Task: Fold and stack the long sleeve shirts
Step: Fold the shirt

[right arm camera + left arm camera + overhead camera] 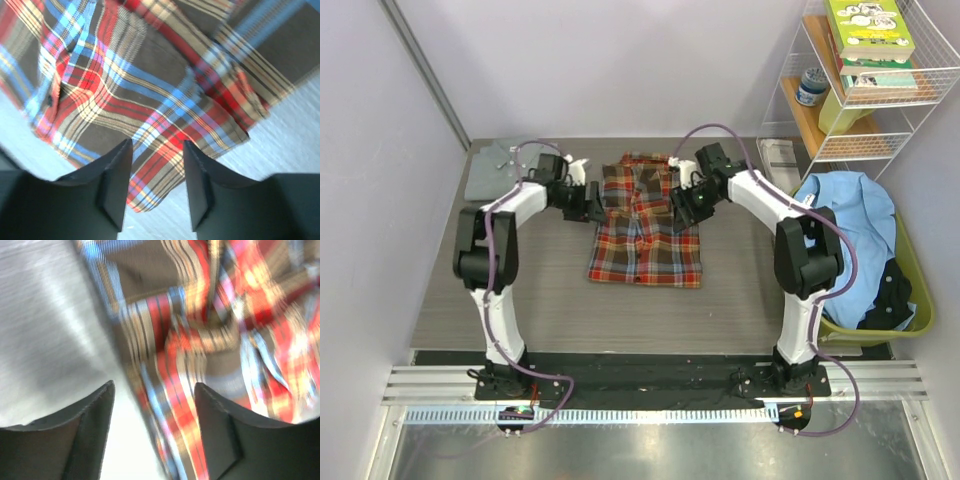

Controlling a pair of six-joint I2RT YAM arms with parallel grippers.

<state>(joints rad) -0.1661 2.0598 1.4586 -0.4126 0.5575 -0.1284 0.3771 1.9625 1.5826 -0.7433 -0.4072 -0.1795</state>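
The plaid flannel shirt (645,225) lies on the table's middle, collar at the far end, its sides folded in to a narrow rectangle. The pale grey shirt (498,165) lies folded at the back left corner. My left gripper (588,205) is at the plaid shirt's left edge about halfway down. In the left wrist view it (155,405) is open, with the blurred plaid edge (190,350) between its fingers. My right gripper (682,210) is at the shirt's right edge. In the right wrist view it (157,170) is open just above a folded plaid corner (150,115).
A green basket (910,290) holding a blue cloth (850,225) and dark garments stands at the right. A white wire shelf (870,90) with books stands at the back right. A booklet (782,160) lies on the table near it. Walls close in left and behind.
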